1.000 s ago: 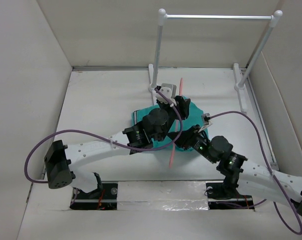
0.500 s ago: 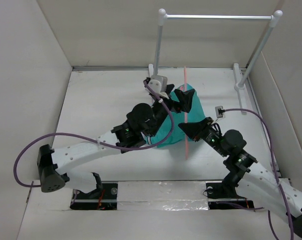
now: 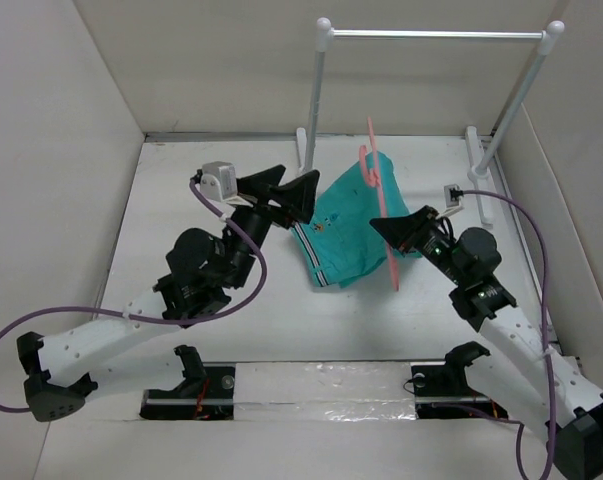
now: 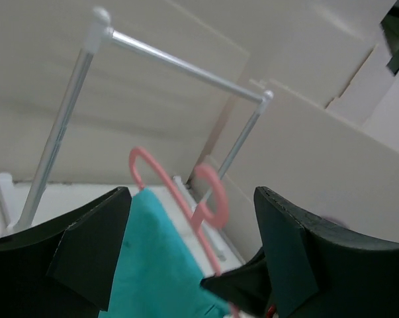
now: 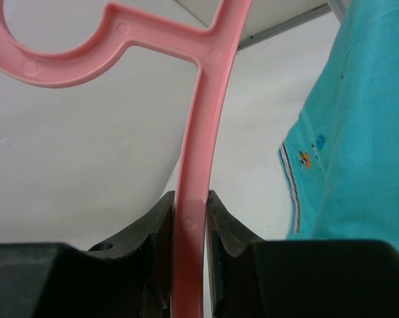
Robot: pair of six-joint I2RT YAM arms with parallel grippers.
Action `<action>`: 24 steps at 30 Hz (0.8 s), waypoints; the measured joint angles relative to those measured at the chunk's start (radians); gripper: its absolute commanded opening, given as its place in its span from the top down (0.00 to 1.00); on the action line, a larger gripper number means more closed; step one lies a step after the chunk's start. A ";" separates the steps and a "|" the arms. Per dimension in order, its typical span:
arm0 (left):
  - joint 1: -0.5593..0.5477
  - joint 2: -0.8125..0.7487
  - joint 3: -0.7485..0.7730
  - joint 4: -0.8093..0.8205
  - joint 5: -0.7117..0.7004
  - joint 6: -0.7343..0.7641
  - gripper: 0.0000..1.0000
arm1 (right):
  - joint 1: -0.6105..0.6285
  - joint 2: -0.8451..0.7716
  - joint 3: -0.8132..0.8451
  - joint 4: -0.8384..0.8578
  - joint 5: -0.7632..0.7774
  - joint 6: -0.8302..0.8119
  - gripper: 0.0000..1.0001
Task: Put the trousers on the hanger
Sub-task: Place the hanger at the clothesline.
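White table (image 3: 181, 190), boxed by pale walls, fills our top view, and a white-and-grey rail stand (image 3: 431, 34) rises at its 12 to 1 o'clock edge. Near the middle, the trousers (image 3: 346, 225) spread at the 9 o'clock side of the hanger (image 3: 383, 200) and touch it near its hook. We cannot tell whether they rest on the table. The left gripper (image 3: 299, 178) sits just at 9 o'clock of the cloth with its jaws spread and nothing between them. The right gripper (image 3: 386, 232) is at 3 o'clock of the cloth, pinching the hanger. From the left wrist we see what the top hides: the hanger (image 4: 209, 199) stands upright, with the trousers (image 4: 153, 265) hanging at its 8 o'clock. Both show in the gap of the left gripper (image 4: 191, 195). From the right wrist, the right gripper (image 5: 189, 222) clamps the hanger (image 5: 198, 152) bar. The trousers (image 5: 358, 132) hang at its 3 o'clock, striped waistband showing.
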 measured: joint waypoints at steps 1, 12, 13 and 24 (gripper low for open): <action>0.002 -0.008 -0.024 -0.005 -0.003 -0.006 0.28 | -0.017 0.020 0.016 0.014 -0.015 0.011 1.00; 0.073 -0.057 -0.363 -0.119 -0.003 -0.192 0.29 | -0.173 0.212 0.134 0.226 -0.095 0.192 1.00; 0.073 -0.066 -0.379 -0.128 -0.003 -0.203 0.29 | -0.189 0.231 0.151 0.241 -0.096 0.205 1.00; 0.073 -0.193 -0.556 -0.154 -0.009 -0.285 0.31 | -0.381 0.484 0.374 0.423 -0.167 0.343 1.00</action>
